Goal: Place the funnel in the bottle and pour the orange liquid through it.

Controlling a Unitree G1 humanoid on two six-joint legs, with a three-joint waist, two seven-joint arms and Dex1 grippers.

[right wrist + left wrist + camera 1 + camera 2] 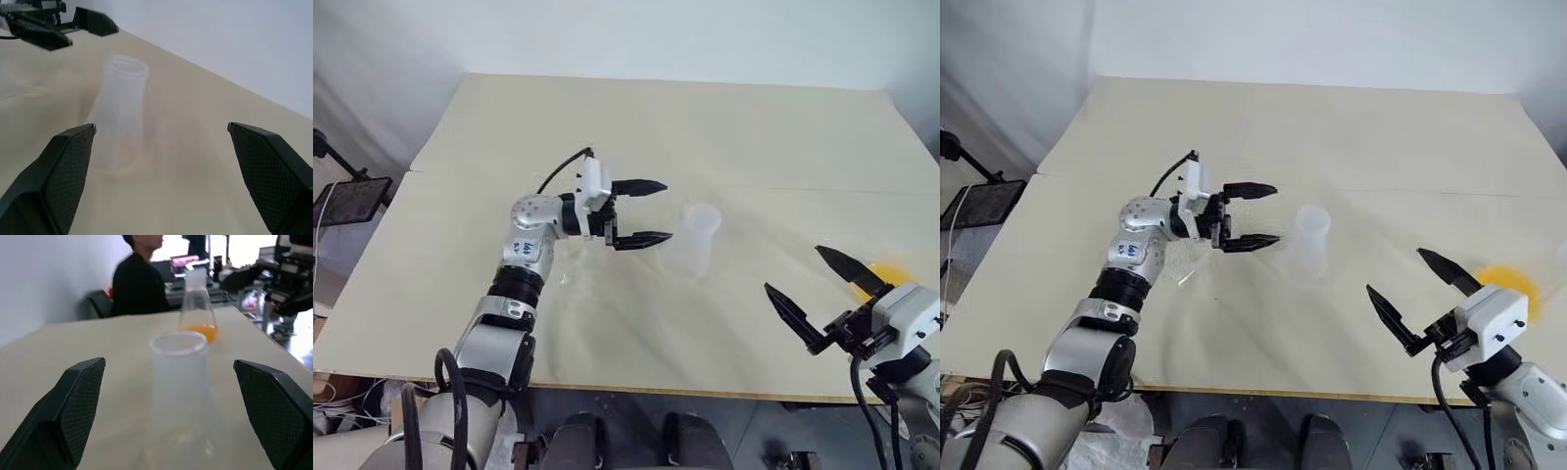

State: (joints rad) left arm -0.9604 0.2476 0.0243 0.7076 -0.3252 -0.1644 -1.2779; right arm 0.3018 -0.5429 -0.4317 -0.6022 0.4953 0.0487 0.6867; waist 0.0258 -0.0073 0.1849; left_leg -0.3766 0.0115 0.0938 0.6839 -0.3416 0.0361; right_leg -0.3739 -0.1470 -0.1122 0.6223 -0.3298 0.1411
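The clear bottle (690, 240) is standing upright mid-desk (754, 127), just right of the left gripper (641, 212), whose jaws are gaping level toward it; the right gripper (813, 289), also spread wide, is hovering farther off.

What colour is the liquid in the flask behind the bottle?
Orange, pooled in the base of the clear flask; the left wrist view shows it best.

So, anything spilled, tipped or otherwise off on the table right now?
Nothing stands out. The bottle stands upright beside the open left claw, and the flask with the orange liquid is upright too. No spill shows on the table.
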